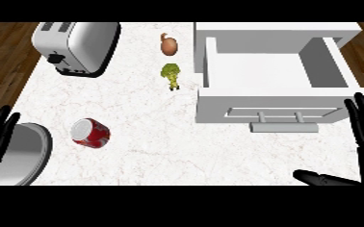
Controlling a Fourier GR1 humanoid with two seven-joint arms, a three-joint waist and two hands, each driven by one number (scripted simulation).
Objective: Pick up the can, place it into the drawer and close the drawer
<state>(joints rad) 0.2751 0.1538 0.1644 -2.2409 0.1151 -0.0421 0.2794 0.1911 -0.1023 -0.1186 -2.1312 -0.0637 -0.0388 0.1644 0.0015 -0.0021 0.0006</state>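
Still at the pick-up step: can (90, 132) standing on the bench (149, 125), well left of the open drawer (274, 111), untouched. Right hand (353, 125) beside the drawer front, fingers straight, holding nothing. Left hand (7, 125) open near the can, mostly cut off. Next: reach and curl round the can. Drawer's right end in view.
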